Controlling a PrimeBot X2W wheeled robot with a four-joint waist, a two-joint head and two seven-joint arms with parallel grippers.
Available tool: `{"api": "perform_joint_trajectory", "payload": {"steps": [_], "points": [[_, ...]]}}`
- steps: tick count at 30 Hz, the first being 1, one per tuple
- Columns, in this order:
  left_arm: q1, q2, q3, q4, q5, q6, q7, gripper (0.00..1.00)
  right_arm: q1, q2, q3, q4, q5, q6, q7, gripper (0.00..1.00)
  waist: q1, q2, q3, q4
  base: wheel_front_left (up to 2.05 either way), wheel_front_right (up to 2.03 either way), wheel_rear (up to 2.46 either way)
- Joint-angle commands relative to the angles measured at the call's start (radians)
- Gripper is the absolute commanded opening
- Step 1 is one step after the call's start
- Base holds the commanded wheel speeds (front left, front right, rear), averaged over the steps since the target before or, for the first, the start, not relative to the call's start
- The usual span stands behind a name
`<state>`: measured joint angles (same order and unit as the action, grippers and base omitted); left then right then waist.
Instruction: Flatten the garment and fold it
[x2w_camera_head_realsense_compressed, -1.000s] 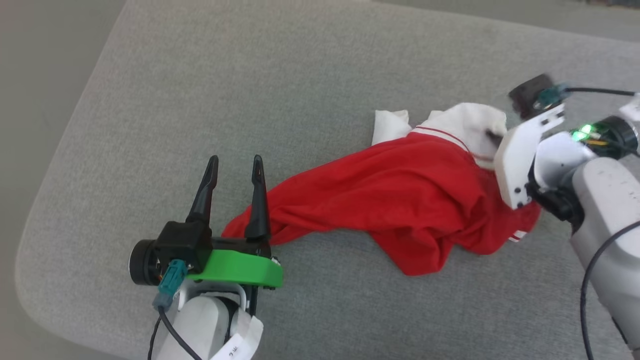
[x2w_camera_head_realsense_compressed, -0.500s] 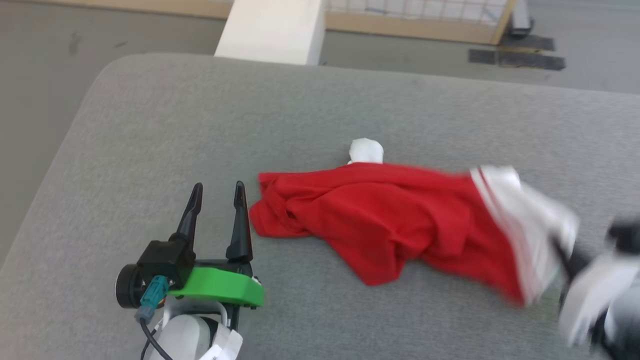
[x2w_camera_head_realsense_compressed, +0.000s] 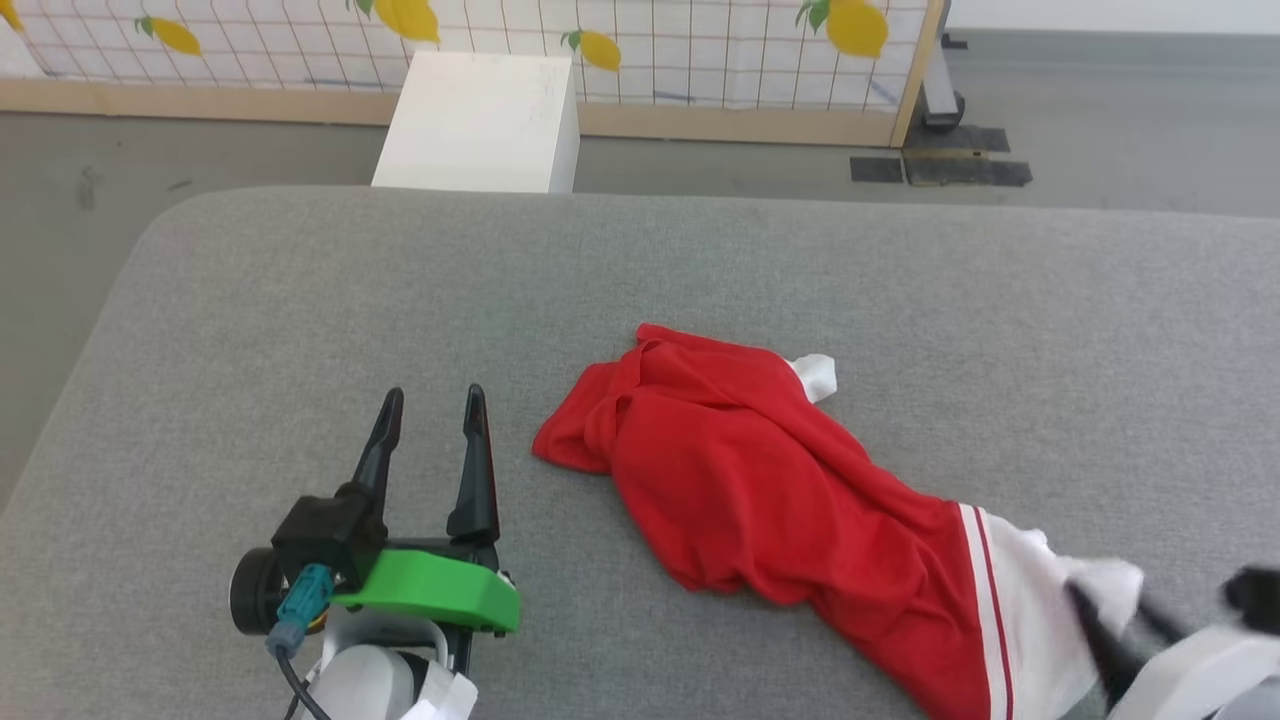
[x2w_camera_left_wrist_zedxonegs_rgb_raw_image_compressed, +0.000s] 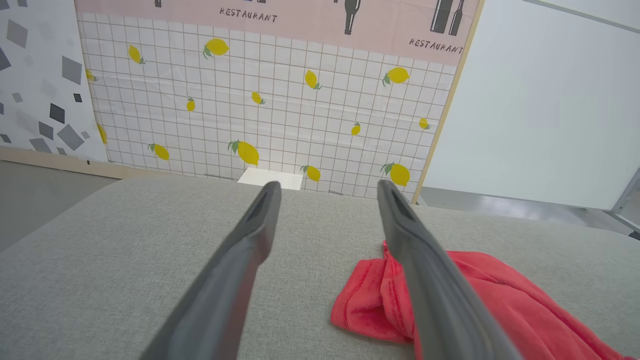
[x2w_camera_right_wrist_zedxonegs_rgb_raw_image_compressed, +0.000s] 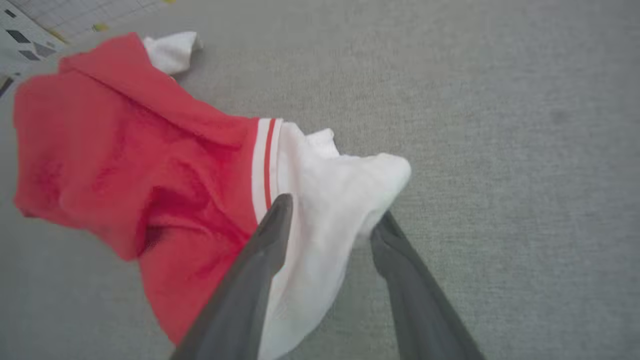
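Red jersey cloth, our garment (x2w_camera_head_realsense_compressed: 760, 490), lies crumpled in a long slanting heap on the grey cushioned surface (x2w_camera_head_realsense_compressed: 300, 300). Its bunched red end is toward the middle, and a white sleeve (x2w_camera_right_wrist_zedxonegs_rgb_raw_image_compressed: 340, 190) with red-and-white striped trim (x2w_camera_right_wrist_zedxonegs_rgb_raw_image_compressed: 267, 165) is at the near right end. A second white sleeve tip (x2w_camera_head_realsense_compressed: 815, 375) pokes out at the far side of the heap. Our left gripper (x2w_camera_head_realsense_compressed: 433, 392) is held well above the cushion, left of the red end and not touching it, its two fingers spread wide with nothing between them. Our right gripper (x2w_camera_right_wrist_zedxonegs_rgb_raw_image_compressed: 332, 210) is at the white sleeve with its fingers parted. The cloth lies loose in the gap, not pinched. Beyond the cushion we see a white box (x2w_camera_head_realsense_compressed: 480, 120) and a lemon-printed panel (x2w_camera_left_wrist_zedxonegs_rgb_raw_image_compressed: 280, 100).
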<state>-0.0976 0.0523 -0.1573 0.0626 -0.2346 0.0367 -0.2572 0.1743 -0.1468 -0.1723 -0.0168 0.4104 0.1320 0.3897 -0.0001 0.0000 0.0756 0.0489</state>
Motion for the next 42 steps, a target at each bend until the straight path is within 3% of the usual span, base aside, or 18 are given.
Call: {"api": "perform_joint_trajectory", "payload": {"steps": [1, 9, 12, 19, 27, 34, 40, 41, 42], "points": [[0.016, -0.002, 0.0, 0.006, -0.009, -0.005, -0.005, 1.0, -0.034, 0.011, -0.024, -0.022, 0.019, -0.001, -0.024, 1.0, 0.0001, 0.0, -0.009, -0.002, 0.0, 0.0, 0.0], [-0.018, -0.002, -0.05, 0.1, -0.101, -0.009, 0.021, 1.0, -0.121, 0.058, -0.165, -0.092, 0.015, -0.001, -0.089, 1.0, 0.0001, 0.0, -0.006, -0.002, 0.0, 0.0, 0.0], [-0.115, -0.002, -0.072, 0.162, -0.138, -0.003, 0.115, 1.0, -0.139, 0.062, -0.176, -0.102, 0.0, -0.001, -0.084, 1.0, 0.0001, 0.0, 0.019, -0.009, 0.0, 0.0, 0.0], [-0.47, -0.002, -0.125, 0.346, -0.184, 0.046, 0.445, 1.0, -0.178, 0.057, -0.136, -0.111, 0.008, -0.001, -0.073, 1.0, 0.0001, 0.0, 0.127, -0.066, 0.0, 0.0, 0.0], [-0.792, -0.001, -0.22, 0.59, -0.147, 0.106, 0.671, 1.0, -0.223, 0.032, -0.085, -0.078, 0.053, -0.001, -0.097, 1.0, 0.0001, 0.0, 0.269, -0.171, 0.0, 0.0, 0.0], [-0.883, 0.015, -0.294, 0.79, -0.082, 0.14, 0.854, 1.0, -0.242, 0.013, -0.062, -0.015, 0.078, -0.001, -0.143, 1.0, 0.0001, 0.0, 0.306, -0.227, 0.0, 0.0, 0.0], [-0.884, 0.011, -0.333, 0.862, -0.083, 0.122, 0.989, 1.0, -0.245, 0.009, -0.053, 0.024, 0.083, -0.001, -0.172, 1.0, 0.0001, 0.0, 0.297, -0.223, 0.0, 0.0, 0.0], [-0.88, 0.01, -0.337, 0.863, -0.089, 0.115, 0.997, 0.81, -0.247, 0.009, -0.05, 0.028, 0.082, -0.001, -0.175, 1.0, 0.0001, 0.0, 0.295, -0.22, 0.0, 0.0, 0.0], [-0.877, 0.009, -0.339, 0.863, -0.094, 0.108, 1.002, 0.07, -0.249, 0.009, -0.048, 0.031, 0.082, -0.001, -0.176, 1.0, 0.0001, 0.0, 0.293, -0.216, 0.0, 0.0, 0.0]]}}
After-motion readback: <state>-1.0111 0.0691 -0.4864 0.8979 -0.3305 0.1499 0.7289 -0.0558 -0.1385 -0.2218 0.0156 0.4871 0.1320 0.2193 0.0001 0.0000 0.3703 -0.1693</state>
